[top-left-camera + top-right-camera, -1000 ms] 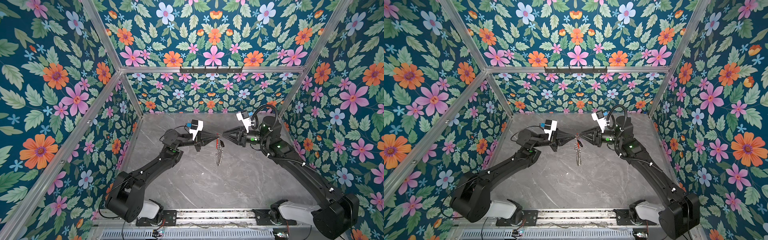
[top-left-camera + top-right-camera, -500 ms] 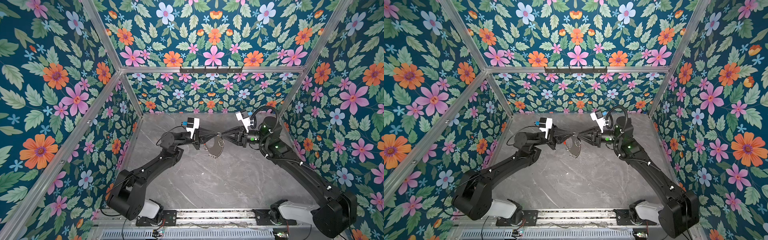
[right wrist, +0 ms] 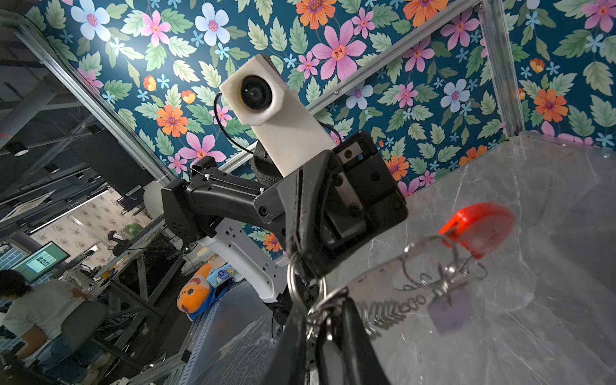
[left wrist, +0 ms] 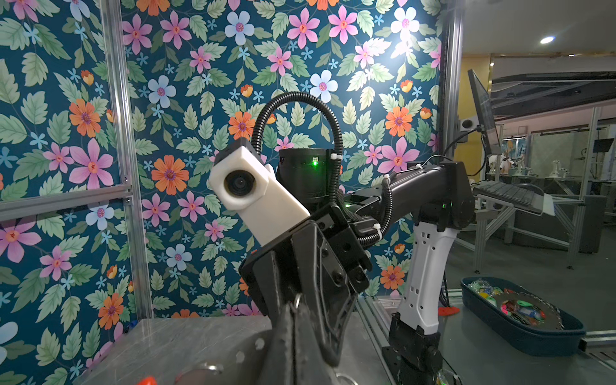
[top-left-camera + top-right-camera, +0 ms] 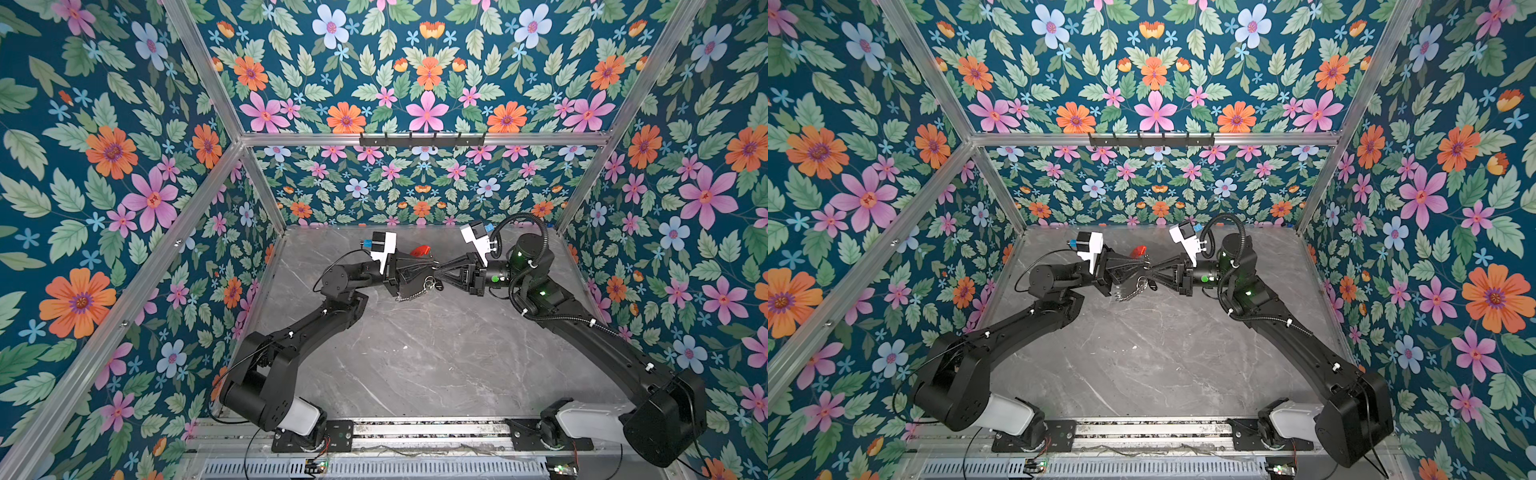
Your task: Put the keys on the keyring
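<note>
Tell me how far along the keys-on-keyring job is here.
Done: the lilac tag seems to hang with the keyring, though it is blurred. In hand: the left tool is shut on the keyring in mid-air; the right tool has its tips at the small rings, grip unclear. Left: the black tag, which I cannot make out, so its threading is unconfirmed.

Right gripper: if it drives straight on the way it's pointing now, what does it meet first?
The right gripper would likely meet the keyring rings bunched at its tips first, then the left gripper, shut and nose to nose with it. Exact depth is unclear.
</note>
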Motion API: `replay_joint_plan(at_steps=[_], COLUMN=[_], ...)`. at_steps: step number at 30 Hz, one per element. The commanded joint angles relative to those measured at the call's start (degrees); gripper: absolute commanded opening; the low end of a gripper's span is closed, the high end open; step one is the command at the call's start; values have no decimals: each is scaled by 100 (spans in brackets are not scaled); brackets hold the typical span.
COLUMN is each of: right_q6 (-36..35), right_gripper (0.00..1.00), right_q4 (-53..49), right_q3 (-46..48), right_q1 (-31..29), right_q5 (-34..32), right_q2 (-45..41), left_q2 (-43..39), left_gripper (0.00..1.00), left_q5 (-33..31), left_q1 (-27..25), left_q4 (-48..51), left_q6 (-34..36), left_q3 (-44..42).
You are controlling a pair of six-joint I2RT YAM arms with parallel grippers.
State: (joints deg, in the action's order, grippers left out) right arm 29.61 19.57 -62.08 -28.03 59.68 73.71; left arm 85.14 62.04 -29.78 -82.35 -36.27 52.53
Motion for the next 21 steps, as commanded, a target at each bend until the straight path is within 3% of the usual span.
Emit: replay_joint_plan(at_steps=[1, 6, 9, 13, 21], right_q6=[81, 72, -143, -717, -992], right_gripper=[15, 18, 32, 43, 50], right_q4=[117, 109, -202, -957, -1507], right_q3=[-32, -36, -57, -119, -48], right_q1=[-103, -146, -141, -120, 294], right_q5=[1, -38, -132, -489, -525], right_q2=[71, 99, -4, -264, -719], left_q2=[9, 28, 25, -3, -41], left_gripper=[0, 0, 0, 0, 0], left_q5=[-196, -224, -201, -159, -148], left_q1=[-28, -28, -28, -28, -19], left_q4=[-432, -499, -517, -503, -489], left_q6=[-172, -213, -231, -240, -233], left_q3=[64, 56, 55, 38, 2])
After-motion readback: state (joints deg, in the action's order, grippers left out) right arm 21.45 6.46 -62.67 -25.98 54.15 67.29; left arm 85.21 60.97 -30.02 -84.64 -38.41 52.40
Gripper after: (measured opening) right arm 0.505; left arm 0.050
